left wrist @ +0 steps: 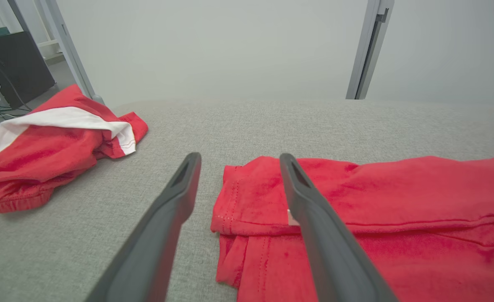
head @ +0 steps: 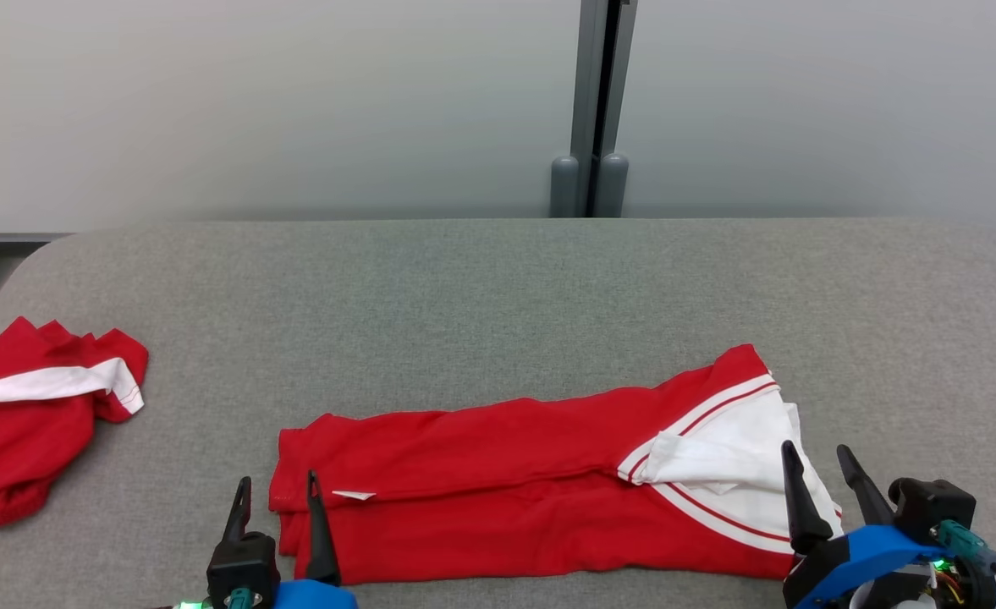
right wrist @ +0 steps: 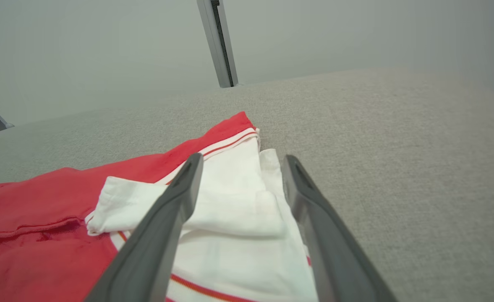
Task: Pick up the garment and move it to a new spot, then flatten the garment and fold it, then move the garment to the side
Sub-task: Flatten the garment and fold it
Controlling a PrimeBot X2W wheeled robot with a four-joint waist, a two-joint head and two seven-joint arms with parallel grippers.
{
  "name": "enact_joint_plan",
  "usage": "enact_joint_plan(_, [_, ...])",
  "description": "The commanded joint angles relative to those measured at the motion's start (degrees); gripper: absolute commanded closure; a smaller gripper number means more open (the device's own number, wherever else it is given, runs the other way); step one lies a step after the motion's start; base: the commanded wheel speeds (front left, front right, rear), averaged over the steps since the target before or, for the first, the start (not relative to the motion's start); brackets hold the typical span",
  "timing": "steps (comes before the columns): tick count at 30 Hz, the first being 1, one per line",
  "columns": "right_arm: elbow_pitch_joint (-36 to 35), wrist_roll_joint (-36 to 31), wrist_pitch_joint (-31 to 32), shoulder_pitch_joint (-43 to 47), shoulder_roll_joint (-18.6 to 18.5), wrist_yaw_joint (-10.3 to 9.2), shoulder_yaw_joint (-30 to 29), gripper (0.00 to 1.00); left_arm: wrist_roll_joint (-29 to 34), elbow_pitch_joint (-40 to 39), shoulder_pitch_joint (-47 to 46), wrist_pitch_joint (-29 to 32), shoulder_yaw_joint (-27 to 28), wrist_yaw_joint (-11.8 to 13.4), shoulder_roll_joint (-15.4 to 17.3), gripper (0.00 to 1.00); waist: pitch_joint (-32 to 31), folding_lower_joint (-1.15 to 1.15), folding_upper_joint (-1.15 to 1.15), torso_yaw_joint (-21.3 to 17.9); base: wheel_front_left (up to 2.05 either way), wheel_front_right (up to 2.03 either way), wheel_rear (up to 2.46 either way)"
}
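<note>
The garment [head: 498,474] is red with a white, red-striped end and lies folded in a long band near the grey table's front edge. My left gripper [head: 277,480] stands open at its left end, one finger over the red cloth and one over bare table, holding nothing. In the left wrist view the left gripper [left wrist: 240,156] straddles the garment's [left wrist: 398,188] hemmed corner. At the white end my right gripper [head: 817,447] is open and holds nothing. The right wrist view has the right gripper [right wrist: 242,156] spread above the white folds of the garment [right wrist: 41,197].
A second red and white garment [head: 24,423] lies crumpled at the table's left edge, also seen as a heap [left wrist: 41,151] in the left wrist view. The grey table [head: 498,288] stretches back to a pale wall with a grey post [head: 595,101].
</note>
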Motion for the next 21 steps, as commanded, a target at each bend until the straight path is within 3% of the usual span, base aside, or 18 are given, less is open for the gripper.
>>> enact_joint_plan(1, [1.4,0.2,-0.2,-1.5,0.2,0.01,-0.1,0.0,-0.2,-0.3,-0.6,-0.1,-0.5,-0.2,0.0,0.0,0.9,0.0,0.0,0.8,0.0,0.0,0.0])
enact_joint_plan(12, [19.2,0.0,-0.2,-10.5,-2.7,0.01,-4.3,0.0,-0.9,-0.1,-3.3,-0.1,-2.1,0.0,0.0,0.0,5.0,0.0,0.0,5.8,0.0,0.0,0.0])
enact_joint_plan(20, [25.4,9.1,0.6,-11.6,-0.6,0.11,4.2,0.0,-1.3,-0.6,-3.4,-0.1,-1.9,0.2,-0.1,0.0,6.0,0.0,0.0,6.8,0.0,0.0,0.0])
enact_joint_plan(21, [25.3,10.8,0.7,-11.5,-0.4,0.16,5.8,0.19,-1.4,-0.6,-3.5,-0.1,-1.8,0.2,-0.1,0.0,6.0,0.0,0.0,6.8,0.0,0.0,0.0])
